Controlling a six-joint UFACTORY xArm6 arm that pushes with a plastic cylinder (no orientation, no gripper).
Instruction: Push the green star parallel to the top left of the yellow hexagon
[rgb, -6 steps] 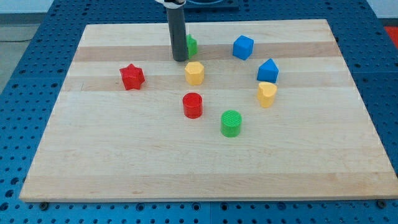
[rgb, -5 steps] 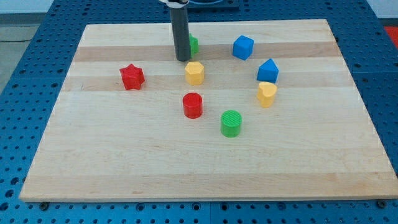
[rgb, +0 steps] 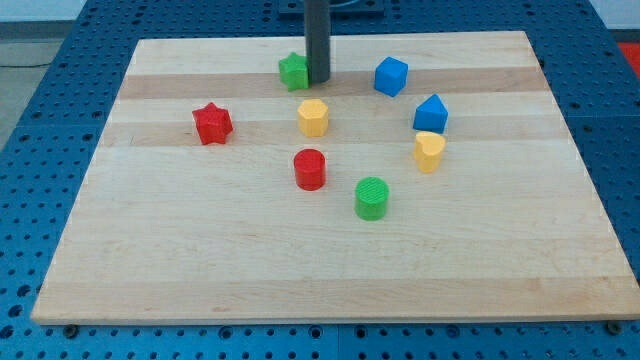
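The green star (rgb: 293, 71) sits near the board's top edge, a little left of the middle, and the tip (rgb: 318, 81) of the dark rod touches its right side; the rod has no jaws and holds nothing. Just below and slightly right lies the yellow hexagon (rgb: 313, 117), apart from the star. A blue cube (rgb: 391, 76) sits further right along the top. Toward the left edge rests a red star (rgb: 212, 123). Nearer the middle stand a red cylinder (rgb: 310, 169) and a green cylinder (rgb: 372, 198), with another blue block (rgb: 431, 113) touching a yellow block (rgb: 430, 151) toward the right edge of the wooden board (rgb: 200, 260).
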